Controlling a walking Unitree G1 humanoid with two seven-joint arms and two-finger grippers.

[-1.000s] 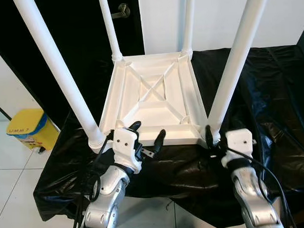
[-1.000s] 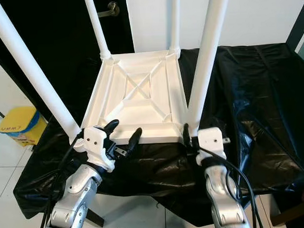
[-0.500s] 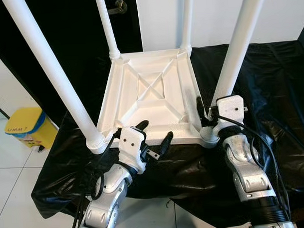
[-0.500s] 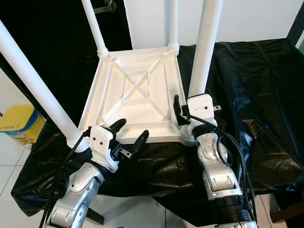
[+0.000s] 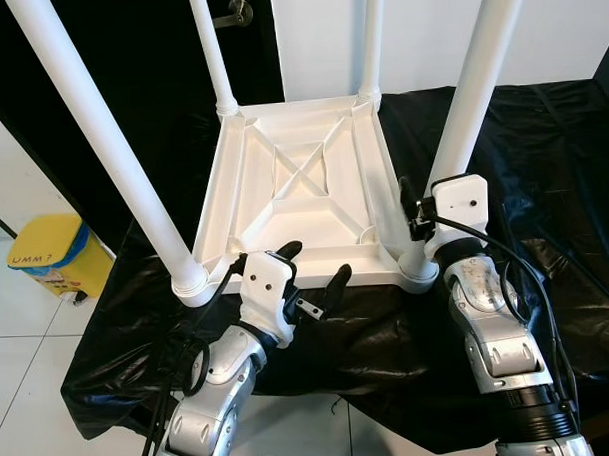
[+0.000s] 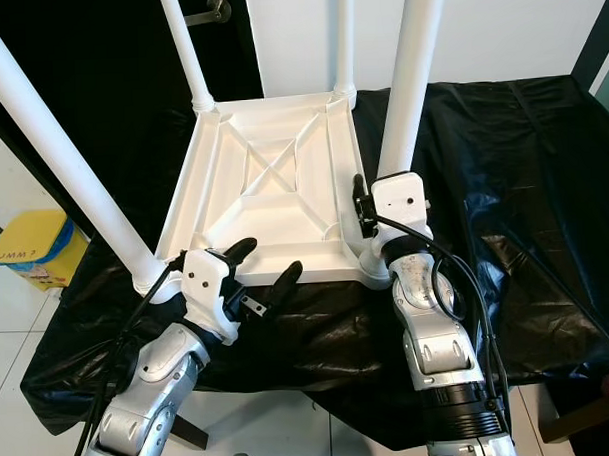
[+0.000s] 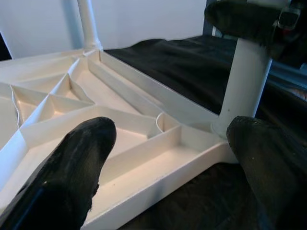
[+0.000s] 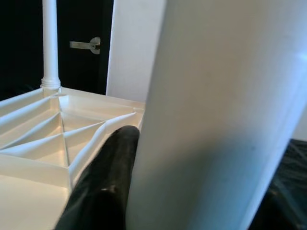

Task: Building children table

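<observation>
A white children's table (image 5: 245, 180) lies upside down on a black cloth, with its legs pointing up. My right gripper (image 5: 424, 219) sits low on the near right leg (image 5: 472, 92), just above its socket, and is open around it. In the right wrist view that leg (image 8: 216, 110) runs between the fingers, and one black finger (image 8: 108, 182) lies against it. My left gripper (image 5: 316, 263) stands open at the table's front rim, one fingertip over the rim and one just outside. The left wrist view looks between both open fingers (image 7: 72, 163) at the ribbed underside (image 7: 124, 120).
The black cloth (image 5: 542, 160) drapes over the support and hangs off its front edge. A yellow bin (image 5: 47, 259) stands on the white tiled floor to the left. Behind are a dark door with a handle (image 5: 239, 10) and a white wall. The near left leg (image 5: 112, 155) leans out leftward.
My right gripper rose from the near right leg's base to just above its socket and is open around the leg. The left gripper moved slightly right, still open.
</observation>
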